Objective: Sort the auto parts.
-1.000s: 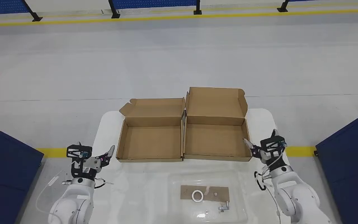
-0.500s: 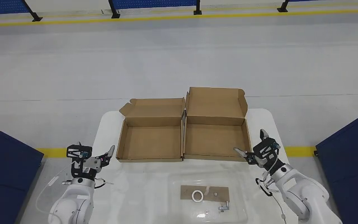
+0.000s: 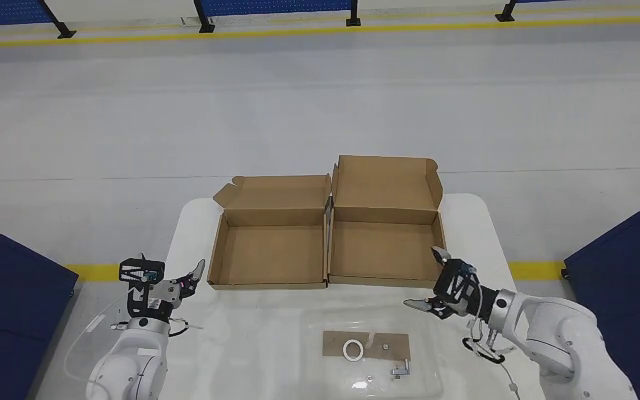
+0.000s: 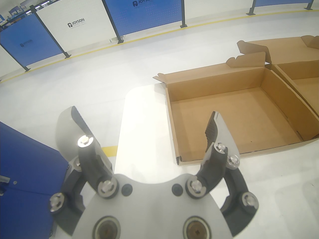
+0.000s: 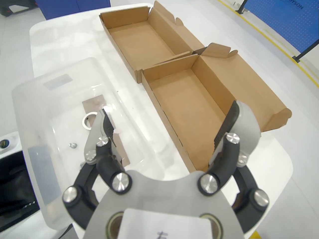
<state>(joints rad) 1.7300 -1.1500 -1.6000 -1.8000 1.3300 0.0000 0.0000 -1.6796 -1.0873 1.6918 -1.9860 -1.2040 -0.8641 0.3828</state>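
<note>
A white ring (image 3: 352,350) and a metal bracket (image 3: 400,370) lie in the clear bin (image 3: 312,356). The right hand (image 3: 423,280) hangs released at the bin's right rim, and the left hand (image 4: 144,113) sits released well to the bin's left. A low reach would likely clip the rim and shove the bin.

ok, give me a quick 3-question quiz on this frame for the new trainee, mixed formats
1. True or false: the left cardboard box and the right cardboard box are both empty.
2. Where does the white ring lie? A) left cardboard box B) clear bin C) right cardboard box
3. Which is nearer the clear bin: the left gripper or the right gripper?

Key: 1 true; 2 B; 3 the right gripper, open by the bin's end, while the left gripper is open at the table's left edge.
</note>
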